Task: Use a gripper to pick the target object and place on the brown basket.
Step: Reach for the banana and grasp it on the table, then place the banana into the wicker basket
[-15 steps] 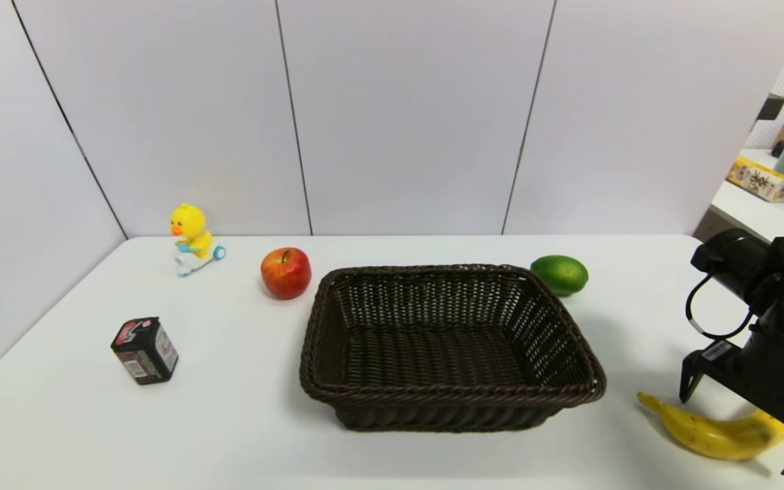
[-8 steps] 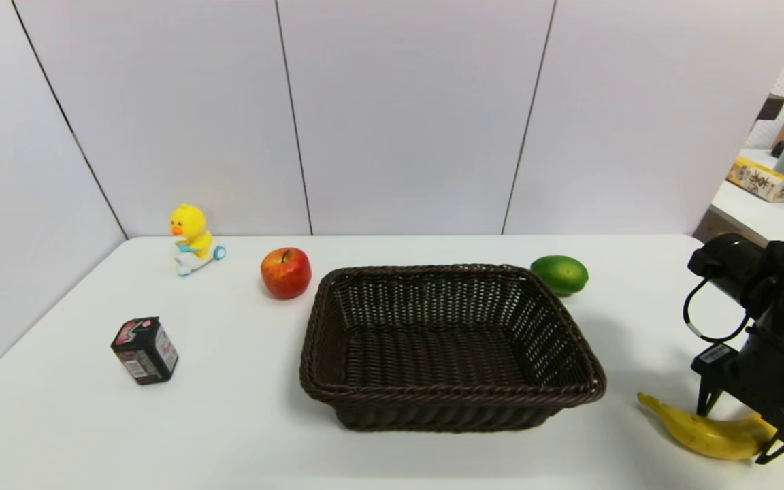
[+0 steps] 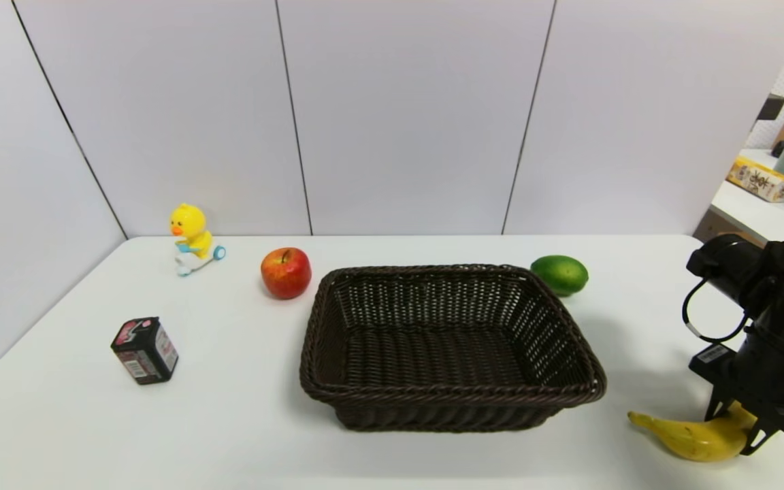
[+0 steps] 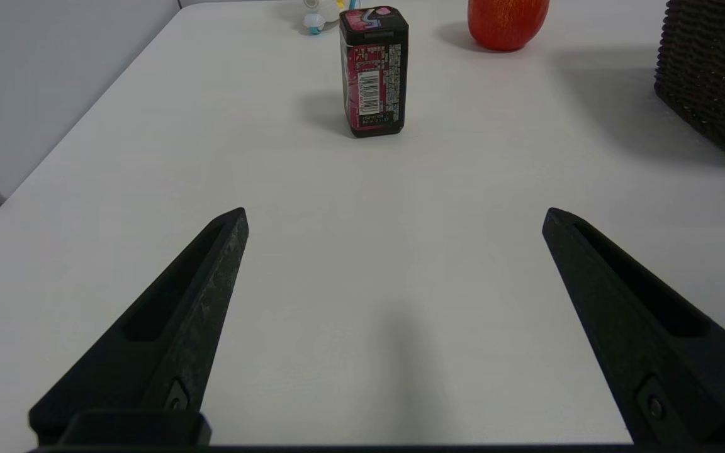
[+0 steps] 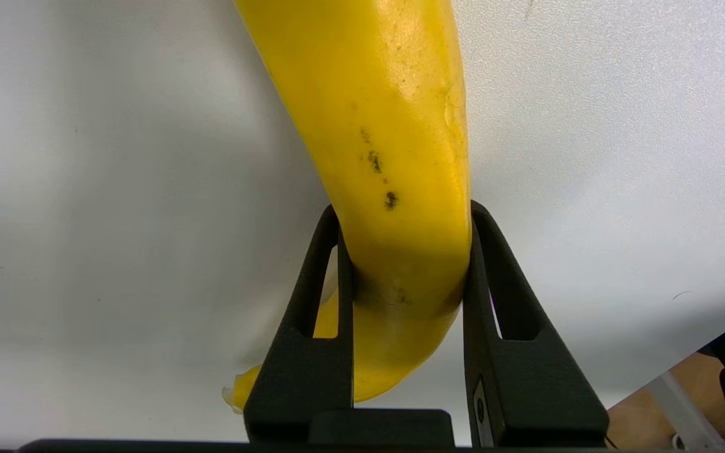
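The yellow banana (image 3: 691, 436) lies on the white table at the near right, just right of the brown basket (image 3: 449, 395). My right gripper (image 3: 732, 430) is shut on the banana's right end; in the right wrist view both black fingers press its sides (image 5: 400, 239). The wicker basket stands empty at the table's middle. My left gripper (image 4: 394, 217) is open and empty, low over the table's near left; it does not show in the head view.
A red apple (image 3: 286, 272) sits left of the basket's far corner and a green lime (image 3: 559, 274) at its far right corner. A small dark box (image 3: 144, 350) stands at the left. A yellow duck toy (image 3: 192, 239) is at the back left.
My right gripper closed on the banana's right end. The banana shifted slightly left and toward me.
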Controlling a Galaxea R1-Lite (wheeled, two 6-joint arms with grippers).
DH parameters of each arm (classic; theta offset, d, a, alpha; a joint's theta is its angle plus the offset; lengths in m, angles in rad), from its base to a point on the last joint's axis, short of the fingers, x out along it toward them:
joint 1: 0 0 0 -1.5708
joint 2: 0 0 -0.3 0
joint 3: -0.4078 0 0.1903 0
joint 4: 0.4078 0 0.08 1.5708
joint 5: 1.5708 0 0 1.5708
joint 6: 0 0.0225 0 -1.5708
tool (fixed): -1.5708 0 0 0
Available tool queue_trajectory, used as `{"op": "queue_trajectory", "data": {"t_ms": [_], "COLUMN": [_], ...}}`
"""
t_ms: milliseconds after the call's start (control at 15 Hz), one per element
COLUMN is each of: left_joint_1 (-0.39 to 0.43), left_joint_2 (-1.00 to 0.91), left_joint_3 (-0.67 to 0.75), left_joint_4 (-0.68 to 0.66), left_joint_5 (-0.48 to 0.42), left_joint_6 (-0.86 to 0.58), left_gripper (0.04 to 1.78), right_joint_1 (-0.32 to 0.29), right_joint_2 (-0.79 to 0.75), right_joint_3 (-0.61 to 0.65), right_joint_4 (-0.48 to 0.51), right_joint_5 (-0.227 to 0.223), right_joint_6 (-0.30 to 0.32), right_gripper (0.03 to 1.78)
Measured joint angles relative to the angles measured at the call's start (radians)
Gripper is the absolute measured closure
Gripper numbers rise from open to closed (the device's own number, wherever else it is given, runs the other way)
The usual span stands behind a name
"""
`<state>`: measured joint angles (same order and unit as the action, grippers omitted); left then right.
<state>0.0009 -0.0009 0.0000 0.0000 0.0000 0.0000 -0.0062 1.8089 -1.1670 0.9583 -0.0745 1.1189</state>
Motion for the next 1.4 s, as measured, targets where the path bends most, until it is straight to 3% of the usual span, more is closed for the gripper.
{"op": "queue_trajectory", "data": {"t_ms": [200, 600, 800, 1067, 1400], "left_joint_1": [0.000, 0.000, 0.000, 0.000, 0.000], "left_joint_2": [0.000, 0.000, 0.000, 0.000, 0.000], "left_joint_3": [0.000, 0.000, 0.000, 0.000, 0.000], "left_joint_4": [0.000, 0.000, 0.000, 0.000, 0.000], "left_joint_5": [0.000, 0.000, 0.000, 0.000, 0.000], "left_joint_6": [0.000, 0.000, 0.000, 0.000, 0.000], "left_gripper": [0.13, 0.13, 0.13, 0.13, 0.13], "right_joint_1": [0.000, 0.000, -0.001, -0.003, 0.001], "right_joint_2": [-0.003, -0.039, -0.075, -0.110, -0.134], "right_joint_3": [-0.008, -0.089, -0.137, -0.269, -0.556], "right_joint_4": [-0.001, -0.004, -0.011, -0.012, -0.012], "right_joint_5": [-0.027, -0.182, -0.240, -0.247, -0.254], "right_joint_6": [-0.006, -0.040, -0.129, -0.226, -0.447], "right_gripper": [1.34, 1.34, 1.34, 1.34, 1.34]}}
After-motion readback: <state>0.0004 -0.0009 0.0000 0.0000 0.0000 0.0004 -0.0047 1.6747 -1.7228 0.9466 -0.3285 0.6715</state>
